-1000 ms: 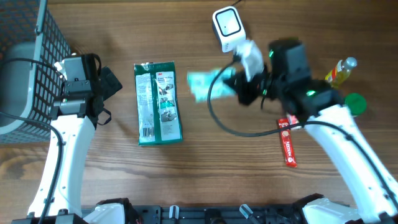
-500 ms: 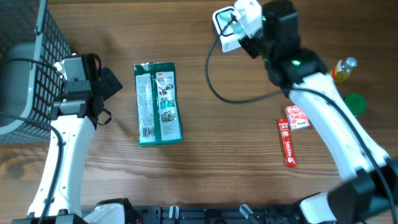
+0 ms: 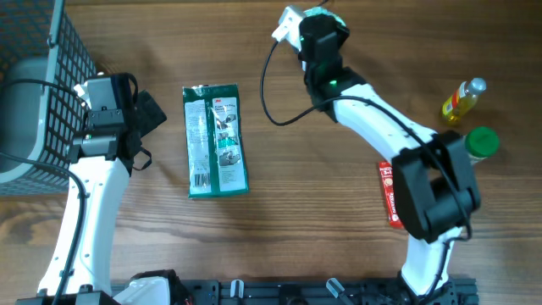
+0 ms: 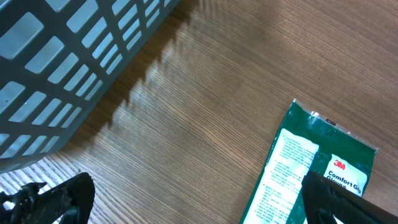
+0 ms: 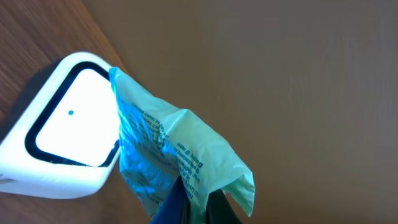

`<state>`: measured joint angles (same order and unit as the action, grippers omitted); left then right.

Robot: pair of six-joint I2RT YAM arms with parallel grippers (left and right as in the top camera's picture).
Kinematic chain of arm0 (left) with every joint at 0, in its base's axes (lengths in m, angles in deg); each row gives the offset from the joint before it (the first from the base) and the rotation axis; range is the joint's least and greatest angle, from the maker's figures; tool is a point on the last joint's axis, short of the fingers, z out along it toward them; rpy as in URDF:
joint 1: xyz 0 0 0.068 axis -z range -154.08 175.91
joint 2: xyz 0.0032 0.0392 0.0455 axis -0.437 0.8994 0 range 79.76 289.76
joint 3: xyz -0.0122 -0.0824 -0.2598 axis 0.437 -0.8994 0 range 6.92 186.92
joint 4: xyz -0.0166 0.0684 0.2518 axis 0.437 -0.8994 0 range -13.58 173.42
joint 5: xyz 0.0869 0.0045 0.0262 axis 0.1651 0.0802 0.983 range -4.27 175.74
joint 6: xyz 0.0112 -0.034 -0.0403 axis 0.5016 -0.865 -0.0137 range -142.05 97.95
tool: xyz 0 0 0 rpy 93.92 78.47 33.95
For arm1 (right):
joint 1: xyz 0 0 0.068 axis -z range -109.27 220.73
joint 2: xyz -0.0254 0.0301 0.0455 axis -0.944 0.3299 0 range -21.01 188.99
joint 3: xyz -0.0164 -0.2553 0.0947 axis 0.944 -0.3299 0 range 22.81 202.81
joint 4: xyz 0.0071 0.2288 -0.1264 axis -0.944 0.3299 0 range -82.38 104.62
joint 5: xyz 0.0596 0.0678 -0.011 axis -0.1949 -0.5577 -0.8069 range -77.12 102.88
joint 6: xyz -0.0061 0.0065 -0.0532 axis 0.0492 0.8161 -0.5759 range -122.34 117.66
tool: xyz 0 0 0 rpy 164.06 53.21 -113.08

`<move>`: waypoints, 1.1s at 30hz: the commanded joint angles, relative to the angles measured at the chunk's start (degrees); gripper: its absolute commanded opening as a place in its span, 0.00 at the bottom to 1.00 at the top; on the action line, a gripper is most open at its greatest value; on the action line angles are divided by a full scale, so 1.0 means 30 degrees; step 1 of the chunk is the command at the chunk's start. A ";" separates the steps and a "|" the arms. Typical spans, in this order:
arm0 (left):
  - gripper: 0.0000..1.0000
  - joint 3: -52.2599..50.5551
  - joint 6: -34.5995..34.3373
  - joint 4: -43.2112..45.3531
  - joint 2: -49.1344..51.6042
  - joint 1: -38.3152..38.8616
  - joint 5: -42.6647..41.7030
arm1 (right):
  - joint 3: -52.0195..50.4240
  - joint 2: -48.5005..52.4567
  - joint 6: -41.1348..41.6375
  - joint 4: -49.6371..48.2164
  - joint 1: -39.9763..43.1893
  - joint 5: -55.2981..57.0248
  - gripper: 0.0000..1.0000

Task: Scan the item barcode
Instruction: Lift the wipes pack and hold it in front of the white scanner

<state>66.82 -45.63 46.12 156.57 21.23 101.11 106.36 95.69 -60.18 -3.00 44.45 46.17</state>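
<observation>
At the far left I have the grey wire basket [image 3: 30, 76] on the wooden table [image 3: 296, 212]. My left gripper [image 3: 146, 114] hangs just beside the basket over bare wood, its jaws spread wide with nothing between them. To its right the green 3M package [image 3: 216, 140] lies flat, printed side up, apart from both arms. In the left wrist view only its top corner shows near the right finger. Further right, my right arm reaches to the far edge of the table at top centre. There the right gripper [image 5: 198, 208] is clamped tight on the item, a pale green and blue printed packet [image 5: 174, 155], pinched at its lower edge. The packet sits in front of the white scanner [image 5: 59, 143], its upper corner overlapping the scanner's right rim. I cannot tell whether the two touch. From overhead only a white corner of the scanner shows past the arm. A red stick pack [image 3: 391, 199] lies beside the arm's lower link, with a small yellow bottle [image 3: 463, 97] and a round green lid [image 3: 481, 142] near the right edge.
</observation>
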 commanded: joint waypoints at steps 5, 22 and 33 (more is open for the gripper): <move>1.00 0.0160 0.0226 0.0007 -0.0087 -0.0117 0.0248 | 0.0146 0.1428 -0.2244 -0.0794 -0.0022 0.1209 0.04; 1.00 0.0160 0.0226 0.0007 -0.0087 -0.0117 0.0255 | 0.0146 0.1530 0.0095 0.3104 -0.0729 -0.0933 0.04; 1.00 0.0160 0.0226 0.0007 -0.0087 -0.0117 0.0255 | 0.0153 0.1202 0.2521 0.3475 -0.0714 -0.0517 0.04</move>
<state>66.82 -45.63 46.12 156.57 21.23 101.11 106.56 99.54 -57.32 6.80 42.38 45.69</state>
